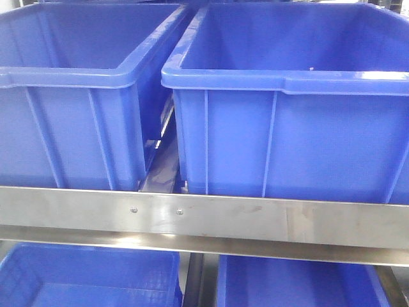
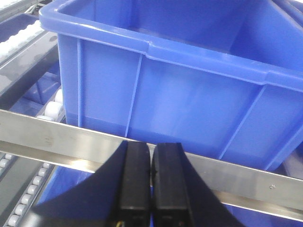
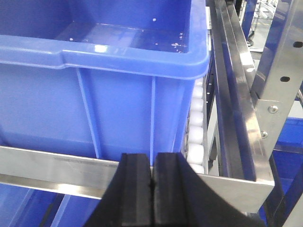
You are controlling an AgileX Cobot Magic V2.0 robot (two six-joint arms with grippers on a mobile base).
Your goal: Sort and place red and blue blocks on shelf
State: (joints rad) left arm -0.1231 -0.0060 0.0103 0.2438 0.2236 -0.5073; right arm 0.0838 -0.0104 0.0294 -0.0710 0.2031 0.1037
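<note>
Up close, both pincers — left gripper (image 2: 150, 182) and right gripper (image 3: 152, 189) — are clenched on nothing before the shelf (image 1: 204, 217) front rail; no blocks visible among blue bins (image 1: 294, 96).

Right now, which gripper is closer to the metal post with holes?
Right. The right gripper sits at the rail just left of the post; the left gripper faces a bin, no post in sight.

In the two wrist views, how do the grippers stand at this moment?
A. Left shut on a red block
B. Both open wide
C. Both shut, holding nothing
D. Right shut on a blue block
C. The left gripper and the right gripper each show their black fingers pressed together with no block between them, in front of the shelf's steel rail.
</note>
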